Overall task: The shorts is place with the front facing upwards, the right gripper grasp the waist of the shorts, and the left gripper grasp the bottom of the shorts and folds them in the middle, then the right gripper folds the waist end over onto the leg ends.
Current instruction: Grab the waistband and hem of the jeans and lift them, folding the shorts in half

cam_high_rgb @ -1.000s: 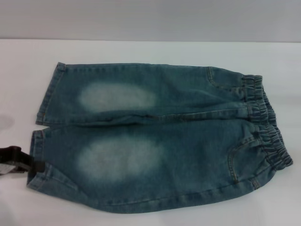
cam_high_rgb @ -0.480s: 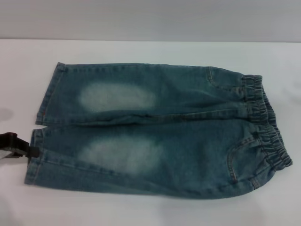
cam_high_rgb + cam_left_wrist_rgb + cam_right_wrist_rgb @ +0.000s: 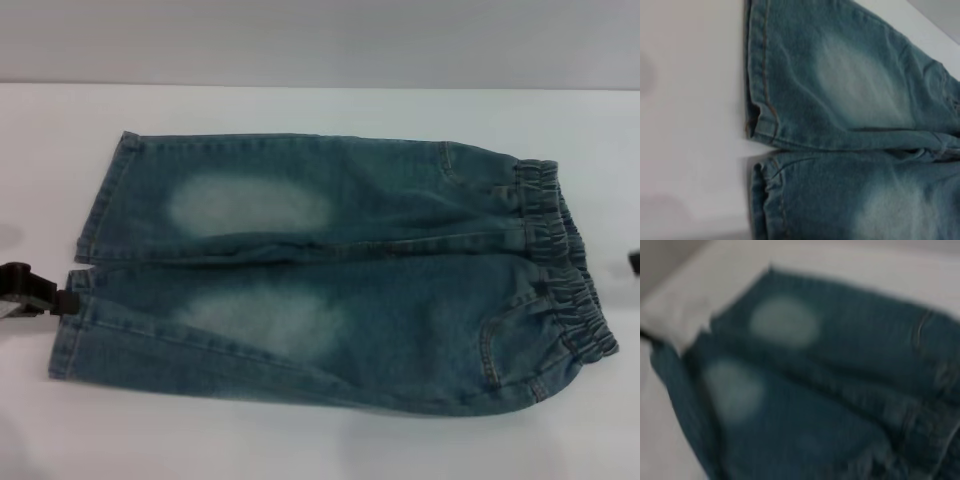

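The blue denim shorts (image 3: 330,280) lie on the white table (image 3: 300,110), front up, with the near leg's front edge lifted at the hem. Their leg ends point to my left and the elastic waist (image 3: 565,270) to my right. My left gripper (image 3: 35,292) is dark and sits at the left edge, its tip holding up the near corner of the near leg's hem (image 3: 72,300). The left wrist view shows both leg hems (image 3: 760,120) and the slit between them. Only a dark sliver of my right gripper (image 3: 634,262) shows at the right edge, just beyond the waist. The right wrist view looks along the shorts (image 3: 805,390) from the waist end.
White table (image 3: 320,450) surrounds the shorts on all sides, with a grey wall (image 3: 320,40) behind its far edge.
My left gripper has moved away from me with the near hem's corner and slightly left. The near leg's front edge has drawn in. My right gripper has just appeared at the right edge.
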`<action>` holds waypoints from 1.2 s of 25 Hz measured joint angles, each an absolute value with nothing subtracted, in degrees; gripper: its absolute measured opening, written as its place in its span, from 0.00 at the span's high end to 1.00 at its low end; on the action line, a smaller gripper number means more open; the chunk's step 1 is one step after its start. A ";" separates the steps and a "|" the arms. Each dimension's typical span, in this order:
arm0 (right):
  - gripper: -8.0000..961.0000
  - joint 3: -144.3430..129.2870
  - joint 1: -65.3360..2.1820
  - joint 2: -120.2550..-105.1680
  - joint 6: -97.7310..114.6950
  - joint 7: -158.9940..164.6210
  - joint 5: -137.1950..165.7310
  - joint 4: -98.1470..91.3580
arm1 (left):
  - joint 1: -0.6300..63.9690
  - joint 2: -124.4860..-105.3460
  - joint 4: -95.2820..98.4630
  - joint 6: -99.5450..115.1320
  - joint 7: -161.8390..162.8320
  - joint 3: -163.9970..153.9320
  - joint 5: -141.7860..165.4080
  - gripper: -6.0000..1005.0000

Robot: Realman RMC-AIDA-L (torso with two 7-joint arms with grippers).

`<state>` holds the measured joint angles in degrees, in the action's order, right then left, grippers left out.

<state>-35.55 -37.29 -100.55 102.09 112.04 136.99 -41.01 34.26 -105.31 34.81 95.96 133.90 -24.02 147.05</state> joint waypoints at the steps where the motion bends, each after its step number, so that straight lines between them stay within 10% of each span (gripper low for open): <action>1: 0.30 -38.90 -37.77 -101.15 101.24 111.91 139.05 -41.54 | 34.34 -105.27 34.81 95.96 134.01 -24.02 146.97 0.95; 16: 0.30 -46.82 -40.03 -107.15 95.13 109.67 150.01 -43.89 | 36.84 -105.27 34.80 96.35 136.30 -24.08 146.85 0.95; 30: 0.31 -50.54 -41.17 -108.38 93.35 108.80 150.69 -43.02 | 36.92 -105.28 34.80 94.86 136.77 -23.91 145.84 0.94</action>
